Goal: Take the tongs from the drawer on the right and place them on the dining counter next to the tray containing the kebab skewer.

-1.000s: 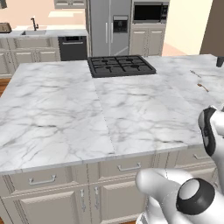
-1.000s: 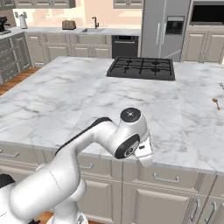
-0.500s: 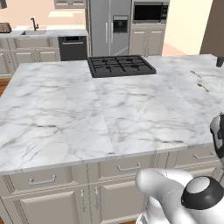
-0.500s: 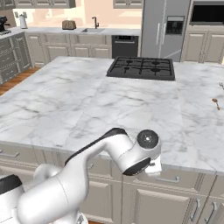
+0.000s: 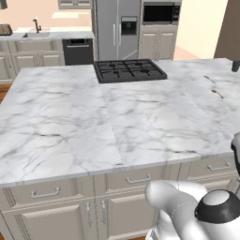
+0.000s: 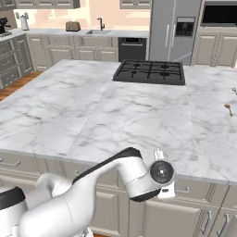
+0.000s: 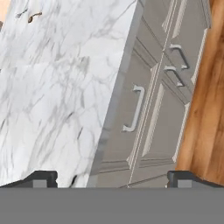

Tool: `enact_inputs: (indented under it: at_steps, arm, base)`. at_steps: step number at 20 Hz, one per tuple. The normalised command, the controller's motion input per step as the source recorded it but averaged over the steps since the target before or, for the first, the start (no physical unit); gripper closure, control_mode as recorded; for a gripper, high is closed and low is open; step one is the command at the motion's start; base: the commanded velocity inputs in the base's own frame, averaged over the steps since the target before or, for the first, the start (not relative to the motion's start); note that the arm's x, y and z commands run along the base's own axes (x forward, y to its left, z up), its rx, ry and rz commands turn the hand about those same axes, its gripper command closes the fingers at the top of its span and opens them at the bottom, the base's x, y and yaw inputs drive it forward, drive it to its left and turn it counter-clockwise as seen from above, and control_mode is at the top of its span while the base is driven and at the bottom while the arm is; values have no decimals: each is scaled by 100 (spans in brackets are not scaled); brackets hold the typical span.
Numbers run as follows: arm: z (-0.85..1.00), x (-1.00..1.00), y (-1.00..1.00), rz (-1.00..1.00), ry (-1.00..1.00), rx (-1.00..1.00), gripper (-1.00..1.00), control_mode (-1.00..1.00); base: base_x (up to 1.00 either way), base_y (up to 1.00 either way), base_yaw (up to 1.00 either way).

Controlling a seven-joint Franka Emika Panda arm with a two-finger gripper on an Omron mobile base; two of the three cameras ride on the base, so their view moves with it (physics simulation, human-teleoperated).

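Dining counter bare; hand view: claw open facing drawer

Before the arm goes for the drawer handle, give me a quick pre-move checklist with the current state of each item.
1. Beige-grey framed drawer under the marble edge shut: ok, its front sits flush with the fronts beside it.
2. Silver bar handle unobstructed: ok, nothing in front of it in the hand view.
3. Two-finger gripper open: ok, the dark tips stand far apart.
4. Gripper lined up with the handle: ok roughly, the handle sits between the tips, some way ahead.
5. White grey-veined marble dining counter has bare room: ok.
6. Tongs, blue tray and skewer located: cannot tell.
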Motion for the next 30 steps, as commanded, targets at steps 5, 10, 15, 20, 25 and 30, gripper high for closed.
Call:
enact_inputs:
  at_steps: [5,10,15,20,25,30]
  arm:
    - [-26,-13,0,0,-15,1,-100,-100]
    - [-23,-7,-3,0,-13,9,-100,-100]
    - [-32,-5,-2,0,-13,7,-100,-100]
    - [-33,-1,0,0,-7,4,-100,-100]
    - [-34,0,-6,0,-5,2,-100,-100]
    - [-28,0,-20,0,0,3,-100,-100]
  base:
    - [0,0,0]
    - [0,0,0]
    - [0,0,0]
    - [0,0,0]
    - [0,0,0]
    - [0,0,0]
